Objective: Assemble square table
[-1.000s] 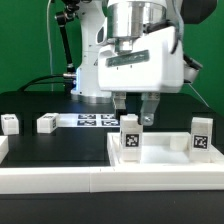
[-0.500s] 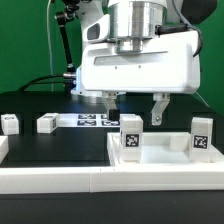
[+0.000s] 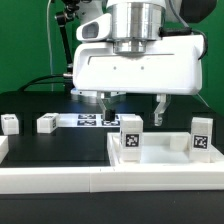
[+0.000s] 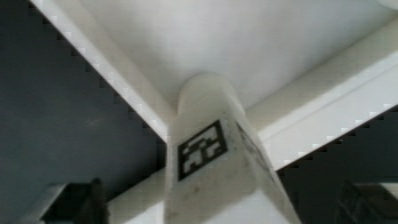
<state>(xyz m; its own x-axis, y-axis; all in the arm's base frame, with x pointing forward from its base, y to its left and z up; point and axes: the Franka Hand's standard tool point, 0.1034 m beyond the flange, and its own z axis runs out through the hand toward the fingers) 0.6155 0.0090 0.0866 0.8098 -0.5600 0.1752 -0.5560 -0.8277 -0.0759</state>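
The white square tabletop (image 3: pixel 160 163) with a raised rim lies at the front on the exterior view's right. One white tagged leg (image 3: pixel 131 138) stands upright at its near corner, and a second leg (image 3: pixel 201 139) stands at the corner further right. My gripper (image 3: pixel 133 108) hangs just above the first leg, open, with fingers (image 3: pixel 160 108) spread wide on either side and holding nothing. In the wrist view that leg (image 4: pixel 210 150) fills the middle over the tabletop corner (image 4: pixel 267 50), between my gripper's (image 4: pixel 222 205) dark fingertips (image 4: pixel 71 200).
Two loose white tagged legs (image 3: pixel 9 124) (image 3: pixel 45 124) lie on the black table at the exterior view's left. The marker board (image 3: pixel 95 120) lies to the right of them. A long white border rail (image 3: pixel 55 180) runs along the front edge.
The fingers, open around the top of the upright leg a second ago, have stayed wide apart. The leg stays standing on the tabletop.
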